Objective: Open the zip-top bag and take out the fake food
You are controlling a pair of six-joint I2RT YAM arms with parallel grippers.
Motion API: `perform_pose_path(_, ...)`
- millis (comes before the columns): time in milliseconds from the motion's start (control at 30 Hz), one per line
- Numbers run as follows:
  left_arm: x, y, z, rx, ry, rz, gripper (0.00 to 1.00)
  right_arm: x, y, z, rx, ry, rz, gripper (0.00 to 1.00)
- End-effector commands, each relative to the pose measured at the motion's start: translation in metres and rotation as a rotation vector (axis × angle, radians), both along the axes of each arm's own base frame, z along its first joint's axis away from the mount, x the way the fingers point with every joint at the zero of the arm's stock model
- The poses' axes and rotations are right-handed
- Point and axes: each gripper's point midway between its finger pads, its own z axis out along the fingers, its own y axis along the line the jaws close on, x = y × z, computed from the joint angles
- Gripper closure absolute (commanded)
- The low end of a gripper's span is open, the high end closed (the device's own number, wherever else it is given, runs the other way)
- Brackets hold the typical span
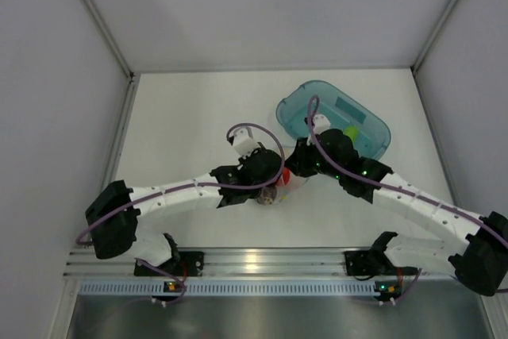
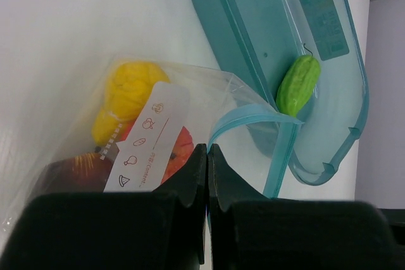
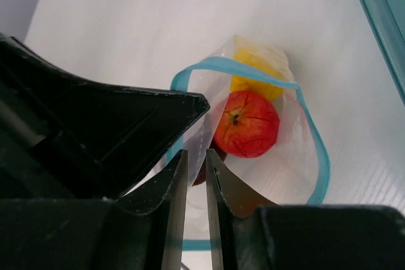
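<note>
Progress, by my reading: opening done, unloading about a quarter done. Zip-top bag (image 1: 278, 190) sits mid-bench, somewhat nearer the near edge. Its mouth is apart, and the light blue zip strip (image 3: 313, 137) stands in a wide loop.

Fake food (image 3: 247, 123) count: one out, three in.
- Out: green oblong piece (image 2: 297, 85), lying in the teal tray (image 2: 240, 30) toward the far right corner.
- In: yellow pear-like piece (image 2: 126, 93), red round piece (image 2: 179, 145), dark maroon piece (image 2: 73, 172).

Left gripper (image 2: 207, 148): fingers pressed together on one lip at the strip. Right gripper (image 3: 196, 156): only a thin slit between the fingers, not yet holding anything, over the bag's mouth.

Materials:
- Bag film is thin, clear and crinkly, and carries a white printed label (image 2: 155, 137).
- Tray is translucent hard plastic, an oval with a raised rim.
- Food pieces are glossy moulded plastic. The green one is ridged, and the red one has a dimpled stem end.
</note>
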Motion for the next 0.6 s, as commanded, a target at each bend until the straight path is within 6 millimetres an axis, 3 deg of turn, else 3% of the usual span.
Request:
perform_pose_path(0, 0.004, -0.011, 0.013, -0.084, 0.005, 0.014, 1.00, 0.017, -0.002, -0.012, -0.068, -0.076, -0.081, 0.82)
perform_pose_path(233, 0.003, -0.002, 0.012, -0.070, -0.008, 0.023, 1.00, 0.022, 0.006, -0.033, -0.064, -0.092, -0.091, 0.82)
perform_pose_path(333, 0.000, -0.005, 0.017, -0.072, -0.009, -0.004, 1.00, 0.024, 0.014, -0.039, -0.049, -0.097, -0.072, 0.82)
perform_pose_path(367, -0.003, -0.005, 0.019, -0.091, -0.003, -0.012, 1.00, 0.031, 0.025, -0.042, -0.034, -0.117, -0.059, 0.82)
perform_pose_path(567, -0.006, -0.007, 0.022, -0.121, -0.014, -0.042, 1.00, 0.037, 0.032, -0.055, -0.052, -0.146, -0.042, 0.85)
